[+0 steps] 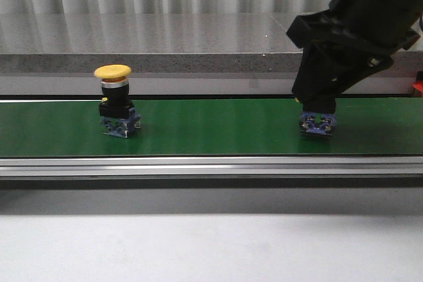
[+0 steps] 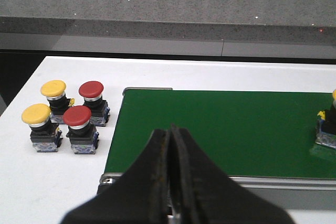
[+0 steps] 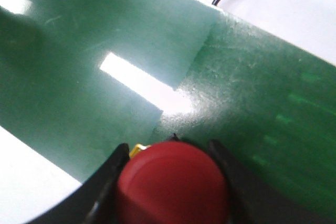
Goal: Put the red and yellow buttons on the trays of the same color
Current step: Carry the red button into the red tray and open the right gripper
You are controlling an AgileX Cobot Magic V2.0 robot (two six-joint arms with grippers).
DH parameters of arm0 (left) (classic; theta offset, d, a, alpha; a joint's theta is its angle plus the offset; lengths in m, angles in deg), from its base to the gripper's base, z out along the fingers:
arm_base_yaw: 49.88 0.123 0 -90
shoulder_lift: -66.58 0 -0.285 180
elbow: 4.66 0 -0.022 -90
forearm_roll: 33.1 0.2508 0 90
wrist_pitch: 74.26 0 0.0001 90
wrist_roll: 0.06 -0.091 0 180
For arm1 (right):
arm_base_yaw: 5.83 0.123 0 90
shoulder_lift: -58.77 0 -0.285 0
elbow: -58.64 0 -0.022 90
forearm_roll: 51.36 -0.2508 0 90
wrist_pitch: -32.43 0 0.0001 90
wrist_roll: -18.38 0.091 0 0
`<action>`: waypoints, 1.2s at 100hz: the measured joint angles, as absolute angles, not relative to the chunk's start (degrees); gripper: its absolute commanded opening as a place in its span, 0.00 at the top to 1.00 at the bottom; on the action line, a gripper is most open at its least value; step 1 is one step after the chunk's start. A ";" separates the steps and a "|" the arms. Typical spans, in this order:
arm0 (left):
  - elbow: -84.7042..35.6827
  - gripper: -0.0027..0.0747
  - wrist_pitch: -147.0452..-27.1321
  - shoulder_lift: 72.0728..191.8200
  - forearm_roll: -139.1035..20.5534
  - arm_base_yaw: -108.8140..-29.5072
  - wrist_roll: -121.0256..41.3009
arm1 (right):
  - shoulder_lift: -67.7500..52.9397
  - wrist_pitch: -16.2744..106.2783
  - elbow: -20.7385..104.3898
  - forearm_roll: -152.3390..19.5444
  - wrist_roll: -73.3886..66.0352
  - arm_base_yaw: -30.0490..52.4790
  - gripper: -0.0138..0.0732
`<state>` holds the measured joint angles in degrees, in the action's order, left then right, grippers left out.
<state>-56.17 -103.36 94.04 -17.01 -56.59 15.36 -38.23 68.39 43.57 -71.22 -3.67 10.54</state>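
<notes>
Belt [image 1: 211,127] first: your largest item is the green conveyor strip running left to right across the front view, with a silver rail [image 1: 211,165] along its near edge and a grey stone ledge [image 1: 152,44] behind it. White tabletop [image 2: 63,182] lies off the belt's left end, as your left wrist camera shows.

Right arm [image 1: 357,24] comes down over the right part of the belt and blocks most of what it holds. Your right gripper [image 3: 170,153] has its two fingers pressed against either side of a red button [image 3: 172,184]; only the button's blue base [image 1: 318,123] shows below the arm in the front view, resting on the belt.

Left gripper [image 2: 170,135] hangs over the belt's left end, jaws squeezed together with nothing between them.

Yellow button [image 1: 114,100] stands upright on the left part of the belt, well apart from the right arm and untouched.

Cluster of four spare buttons [image 2: 65,116] sits on the white tabletop just beside the belt's left end: two yellow on the left, two red on the right, packed close.

Trays: you have part of a red one in view, at the right edge of the front view.
</notes>
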 measured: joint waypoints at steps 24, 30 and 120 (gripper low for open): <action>-56.17 0.99 -103.36 94.04 -17.01 -56.59 15.36 | -37.53 74.47 52.70 -70.00 -3.67 0.83 0.65; -56.17 0.99 -103.36 94.04 -17.01 -56.59 15.36 | -37.40 74.58 54.93 -69.90 -3.43 -3.09 0.65; -56.17 0.99 -103.36 94.04 -17.01 -56.59 15.36 | -48.19 59.35 57.90 -69.63 1.70 -39.82 0.65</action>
<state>-56.17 -103.36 94.04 -17.01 -56.59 15.36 -48.19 59.35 57.90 -69.63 1.70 -39.82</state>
